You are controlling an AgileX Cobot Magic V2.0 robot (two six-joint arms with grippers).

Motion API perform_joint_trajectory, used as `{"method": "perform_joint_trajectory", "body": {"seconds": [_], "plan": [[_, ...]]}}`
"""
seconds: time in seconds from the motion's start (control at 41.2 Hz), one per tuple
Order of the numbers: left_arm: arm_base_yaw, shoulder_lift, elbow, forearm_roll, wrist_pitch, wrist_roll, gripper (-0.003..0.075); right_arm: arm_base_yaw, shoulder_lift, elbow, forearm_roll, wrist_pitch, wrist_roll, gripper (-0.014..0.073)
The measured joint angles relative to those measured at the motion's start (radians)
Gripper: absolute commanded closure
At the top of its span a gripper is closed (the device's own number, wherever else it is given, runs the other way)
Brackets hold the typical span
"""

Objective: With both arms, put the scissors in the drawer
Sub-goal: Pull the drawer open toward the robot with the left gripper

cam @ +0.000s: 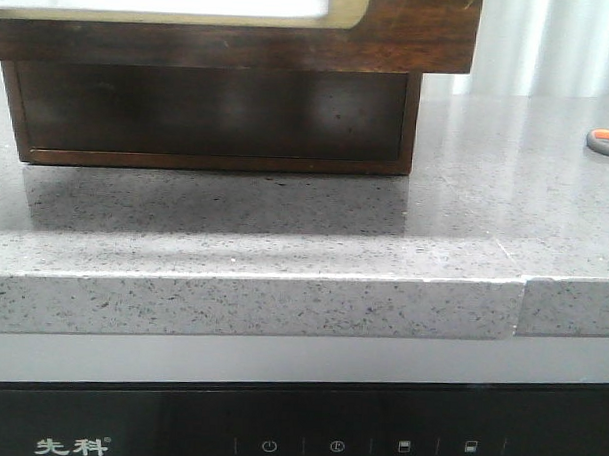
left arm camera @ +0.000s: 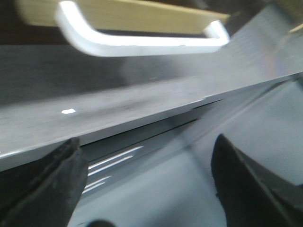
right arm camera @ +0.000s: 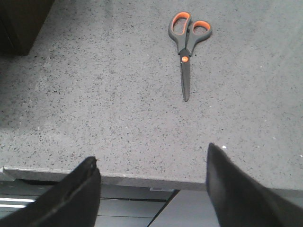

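Note:
The scissors [right arm camera: 186, 47] lie flat and closed on the speckled grey counter, with dark grey handles, orange inlay and blades towards my right gripper. In the front view only their handle [cam: 608, 142] shows at the far right edge. My right gripper [right arm camera: 151, 153] is open and empty over the counter's front edge, well short of the scissors. The drawer [cam: 411, 37] is the dark brown front with a cream-framed white panel at the top of the wooden cabinet. My left gripper [left arm camera: 147, 142] is open and empty at the counter's edge, in front of the drawer's white handle [left arm camera: 142, 45].
Below the drawer the cabinet has a dark recessed front [cam: 209, 110]. The counter [cam: 284, 247] has a thick front edge with a seam at the right. A black appliance panel [cam: 297, 438] sits below it. A corner of the cabinet [right arm camera: 19, 23] shows in the right wrist view.

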State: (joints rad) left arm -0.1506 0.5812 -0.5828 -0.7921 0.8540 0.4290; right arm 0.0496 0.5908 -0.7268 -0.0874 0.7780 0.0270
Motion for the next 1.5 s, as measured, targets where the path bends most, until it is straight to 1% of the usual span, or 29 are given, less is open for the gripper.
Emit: {"method": "perform_joint_trajectory", "body": {"seconds": [0.097,0.194,0.267,0.412,0.485,0.534,0.776,0.873,1.019,1.213,1.334,1.431,1.504], "plan": [[0.0,-0.019,-0.069,0.236,0.022,-0.137,0.0216,0.0,0.0,0.0,0.0,0.0,0.0,0.0092],[0.0,-0.027,-0.125,0.444,0.037,-0.218,0.0218,0.0,0.0,0.0,0.0,0.0,0.0,0.0092],[0.0,-0.027,-0.158,0.556,0.042,-0.251,0.0218,0.0,0.0,0.0,0.0,0.0,0.0,0.0092],[-0.002,-0.027,-0.205,0.705,0.05,-0.27,0.0218,0.0,0.0,0.0,0.0,0.0,0.0,0.0092],[-0.028,-0.029,-0.217,0.737,0.052,-0.272,0.0218,0.0,0.0,0.0,0.0,0.0,0.0,0.0092],[-0.065,-0.031,-0.223,0.741,0.051,-0.272,0.0218,0.0,0.0,0.0,0.0,0.0,0.0,0.0092],[-0.318,-0.039,-0.225,0.792,0.047,-0.272,0.0219,0.0,0.0,0.0,0.0,-0.008,0.0,0.0092],[-0.375,-0.039,-0.225,0.792,0.026,-0.302,0.0219,0.0,0.0,0.0,0.0,-0.008,0.0,0.0092],[-0.391,-0.039,-0.225,0.792,-0.022,-0.386,0.0219,0.0,0.004,-0.002,0.0,-0.015,0.002,0.0092],[-0.391,-0.039,-0.225,0.801,-0.045,-0.401,0.0219,-0.01,0.106,-0.071,-0.052,0.046,0.052,0.0092],[-0.391,-0.039,-0.225,0.801,-0.049,-0.401,0.0219,-0.06,0.214,-0.152,-0.076,0.089,0.068,0.0092],[-0.391,-0.039,-0.225,0.801,-0.056,-0.401,0.0219,-0.127,0.319,-0.231,-0.077,0.128,0.069,0.0092],[-0.391,-0.039,-0.225,0.801,-0.056,-0.401,0.0219,-0.174,0.399,-0.281,-0.048,0.154,0.042,0.0092]]}}
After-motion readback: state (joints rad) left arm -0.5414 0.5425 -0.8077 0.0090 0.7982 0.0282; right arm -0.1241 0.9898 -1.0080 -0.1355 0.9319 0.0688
